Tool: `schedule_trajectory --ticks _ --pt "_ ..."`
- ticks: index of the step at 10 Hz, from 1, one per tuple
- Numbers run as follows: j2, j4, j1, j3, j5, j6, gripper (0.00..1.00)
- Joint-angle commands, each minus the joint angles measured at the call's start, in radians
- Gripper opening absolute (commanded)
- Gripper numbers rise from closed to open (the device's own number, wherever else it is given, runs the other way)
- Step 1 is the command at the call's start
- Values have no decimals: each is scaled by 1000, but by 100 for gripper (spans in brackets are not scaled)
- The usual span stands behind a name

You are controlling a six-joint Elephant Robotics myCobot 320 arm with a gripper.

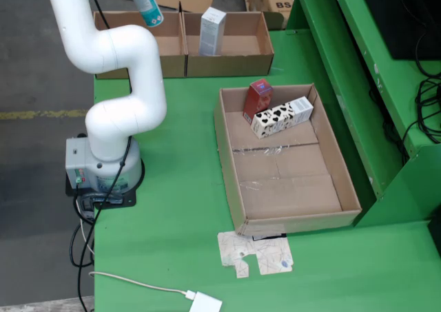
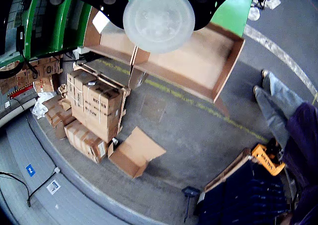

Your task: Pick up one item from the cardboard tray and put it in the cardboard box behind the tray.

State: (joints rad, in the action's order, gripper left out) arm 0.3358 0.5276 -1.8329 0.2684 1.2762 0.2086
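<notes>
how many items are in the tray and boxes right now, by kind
Seen from above:
red carton in the cardboard tray: 1
cow-print carton in the tray: 1
white carton upright in the right back box: 1
teal-and-white bottle held at the arm's end: 1
Total: 4

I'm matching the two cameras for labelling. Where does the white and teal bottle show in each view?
View from above: the white and teal bottle is at the top edge, left of centre, held aloft above the back of the table.
View that rides on the gripper: it is seen end-on, its round pale base filling the top centre.
Shared landmark: the pair of cardboard boxes side by side at the green table's edge.
</notes>
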Motion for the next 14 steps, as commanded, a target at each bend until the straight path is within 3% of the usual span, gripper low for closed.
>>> schedule_trajectory --ticks 1,2,3,4,6,7,8,9,10,11,14 --pt "606 -1034 0 -268 -321 261 0" --pt "608 -1035 -1 -268 -322 257 0" --pt "555 -816 37 -268 -200 150 0" --pt "528 -452 115 -268 9 40 0" --pt "528 -452 115 -268 9 40 0" --pt "520 -166 147 -268 100 4 0" --pt "520 -166 147 -268 100 4 0" --pt "553 -47 173 -268 143 -5 0" --pt "553 -47 173 -268 143 -5 0" --pt "386 -295 190 189 162 -10 0" --pt "361 -405 216 358 188 -5 0"
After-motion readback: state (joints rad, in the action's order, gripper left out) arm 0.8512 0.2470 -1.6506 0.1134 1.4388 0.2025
